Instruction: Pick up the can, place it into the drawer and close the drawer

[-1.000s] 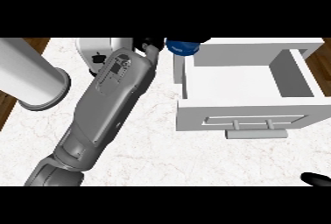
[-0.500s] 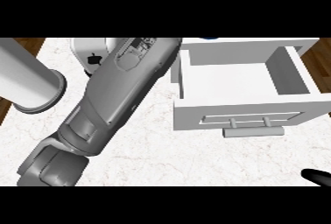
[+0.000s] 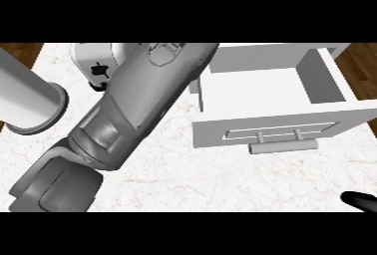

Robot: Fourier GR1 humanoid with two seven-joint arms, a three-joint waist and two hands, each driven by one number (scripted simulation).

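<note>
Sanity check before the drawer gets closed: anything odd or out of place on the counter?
Nothing spilled or askew. The drawer sits open and looks empty; no can shows. The left forearm runs out past the top edge, hand hidden.

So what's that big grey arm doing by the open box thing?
That box is a drawer, pulled open on the counter, and it looks empty from here. The grey left arm stretches up past its left side, and its hand is out of view, so the can can't be seen. Just the tip of the right hand shows, low at the right.
</note>
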